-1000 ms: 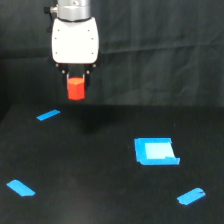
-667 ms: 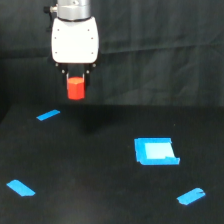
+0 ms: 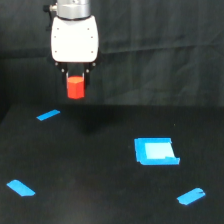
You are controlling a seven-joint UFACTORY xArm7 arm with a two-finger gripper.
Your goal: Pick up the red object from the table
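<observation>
The red object (image 3: 75, 87), a small bright red-orange stubby block, hangs in the air well above the black table (image 3: 100, 165), at the upper left of the exterior view. My gripper (image 3: 75, 80), under its white housing, is shut on the block's top; the dark fingers show only as short stubs at either side of it. The block's lower part sticks out below them, in front of the black curtain.
A blue square patch (image 3: 155, 151) lies on the table at the right. Blue tape strips lie at the left rear (image 3: 48, 115), the front left (image 3: 20, 188) and the front right (image 3: 191, 196). A black curtain closes off the back.
</observation>
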